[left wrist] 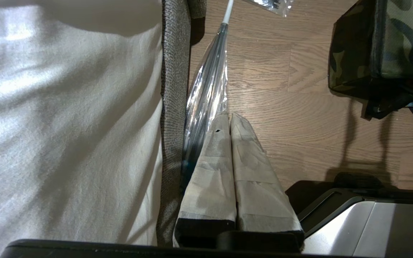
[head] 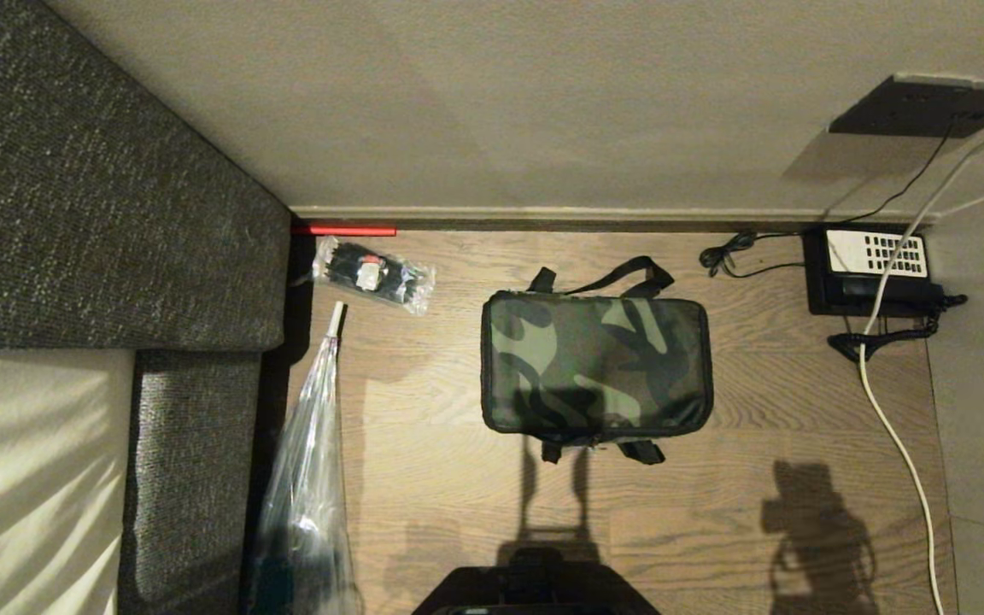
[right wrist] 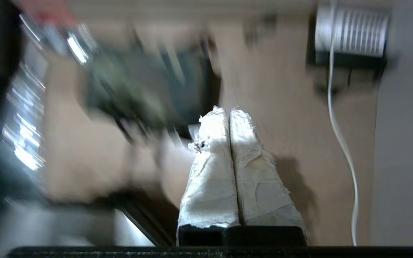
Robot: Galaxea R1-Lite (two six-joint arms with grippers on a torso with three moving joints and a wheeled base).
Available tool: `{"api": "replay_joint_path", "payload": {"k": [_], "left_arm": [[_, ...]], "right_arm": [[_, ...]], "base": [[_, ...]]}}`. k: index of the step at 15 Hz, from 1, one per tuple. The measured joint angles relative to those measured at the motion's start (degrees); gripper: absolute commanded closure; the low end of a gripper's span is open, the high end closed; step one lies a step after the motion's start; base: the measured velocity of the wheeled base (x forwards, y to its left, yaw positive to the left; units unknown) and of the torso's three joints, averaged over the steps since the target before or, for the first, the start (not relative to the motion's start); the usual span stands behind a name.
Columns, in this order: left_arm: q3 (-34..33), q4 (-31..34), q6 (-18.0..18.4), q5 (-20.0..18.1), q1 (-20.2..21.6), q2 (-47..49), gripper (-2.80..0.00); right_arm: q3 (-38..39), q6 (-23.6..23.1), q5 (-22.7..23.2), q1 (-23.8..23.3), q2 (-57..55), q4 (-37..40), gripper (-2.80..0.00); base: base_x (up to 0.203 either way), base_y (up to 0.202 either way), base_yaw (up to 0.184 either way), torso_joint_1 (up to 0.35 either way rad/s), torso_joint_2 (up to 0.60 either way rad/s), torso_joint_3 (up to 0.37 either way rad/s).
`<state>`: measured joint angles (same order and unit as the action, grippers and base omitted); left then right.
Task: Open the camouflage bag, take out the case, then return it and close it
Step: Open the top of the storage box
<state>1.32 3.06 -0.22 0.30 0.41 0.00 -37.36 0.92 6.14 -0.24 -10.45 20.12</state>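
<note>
The camouflage bag lies zipped shut on the wooden floor, black straps sticking out at its far and near sides; one corner of it shows in the left wrist view and it appears blurred in the right wrist view. The case is hidden. Neither arm shows in the head view. My left gripper hangs shut and empty over the floor beside the sofa. My right gripper is shut with nothing in it, above the floor near the bag's near right corner.
A grey sofa with a pale cushion fills the left. A clear plastic sleeve and a small plastic packet lie beside it. A black telephone with cords and a white cable sit at the right by the wall.
</note>
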Motion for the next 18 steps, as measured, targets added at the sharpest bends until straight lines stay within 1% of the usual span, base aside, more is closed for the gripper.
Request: {"api": "replay_joint_path", "payload": {"k": [2, 3, 4, 5, 6, 9, 18], "left_arm": [[0.0, 0.0, 0.0, 0.0, 0.0, 0.0, 0.0], [0.0, 0.0, 0.0, 0.0, 0.0, 0.0, 0.0], [0.0, 0.0, 0.0, 0.0, 0.0, 0.0, 0.0], [0.0, 0.0, 0.0, 0.0, 0.0, 0.0, 0.0], [0.0, 0.0, 0.0, 0.0, 0.0, 0.0, 0.0], [0.0, 0.0, 0.0, 0.0, 0.0, 0.0, 0.0], [0.0, 0.0, 0.0, 0.0, 0.0, 0.0, 0.0]], "right_arm": [[-18.1, 3.9, 1.3, -0.1, -7.3, 10.2, 0.0], [-23.9, 5.8, 1.9, -0.2, -10.8, 15.0, 0.0], [-28.1, 7.7, 2.6, -0.3, -13.9, 20.0, 0.0], [-30.3, 8.7, 2.9, -0.3, -16.1, 23.5, 0.0], [-31.4, 8.8, 3.0, -0.4, -17.6, 24.6, 0.0], [-32.3, 8.9, 3.0, -0.4, -19.6, 24.7, 0.0], [-32.4, 8.9, 2.9, -0.4, -20.5, 24.7, 0.0]], "base": [[0.0, 0.0, 0.0, 0.0, 0.0, 0.0], [0.0, 0.0, 0.0, 0.0, 0.0, 0.0], [0.0, 0.0, 0.0, 0.0, 0.0, 0.0], [0.0, 0.0, 0.0, 0.0, 0.0, 0.0], [0.0, 0.0, 0.0, 0.0, 0.0, 0.0], [0.0, 0.0, 0.0, 0.0, 0.0, 0.0], [0.0, 0.0, 0.0, 0.0, 0.0, 0.0]]}}
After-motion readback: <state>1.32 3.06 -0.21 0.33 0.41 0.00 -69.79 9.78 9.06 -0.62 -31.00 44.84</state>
